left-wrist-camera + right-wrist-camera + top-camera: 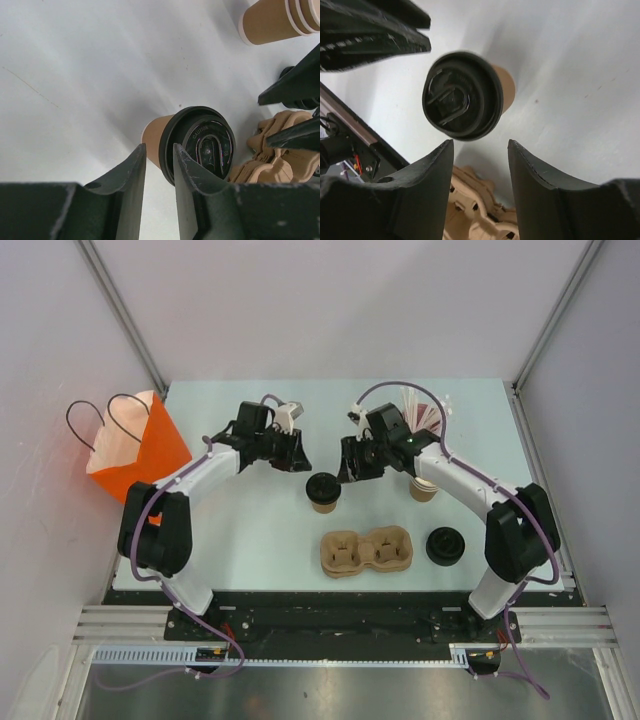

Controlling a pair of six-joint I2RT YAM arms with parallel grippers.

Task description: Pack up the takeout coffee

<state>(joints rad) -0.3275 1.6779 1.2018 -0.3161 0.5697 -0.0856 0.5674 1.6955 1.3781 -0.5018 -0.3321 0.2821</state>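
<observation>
The takeout coffee (pixel 322 491), a brown paper cup with a black lid, stands upright mid-table, just behind the cup carrier. My left gripper (pixel 302 460) hovers just behind and left of it, and my right gripper (pixel 350 470) just behind and right. In the left wrist view the jaws (pixel 159 146) stand a narrow gap apart with nothing between them, and the coffee (pixel 200 142) is just beyond the tips. In the right wrist view the jaws (pixel 481 142) are about half open and empty, with the coffee (pixel 462 95) just ahead of them.
A brown two-cup carrier (pixel 366 551) lies in front of the coffee. A loose black lid (pixel 445 545) sits right of it. A stack of lidless cups (pixel 423 488) and a pink straw holder (pixel 420 415) stand at back right. An orange paper bag (pixel 135 445) stands at the left edge.
</observation>
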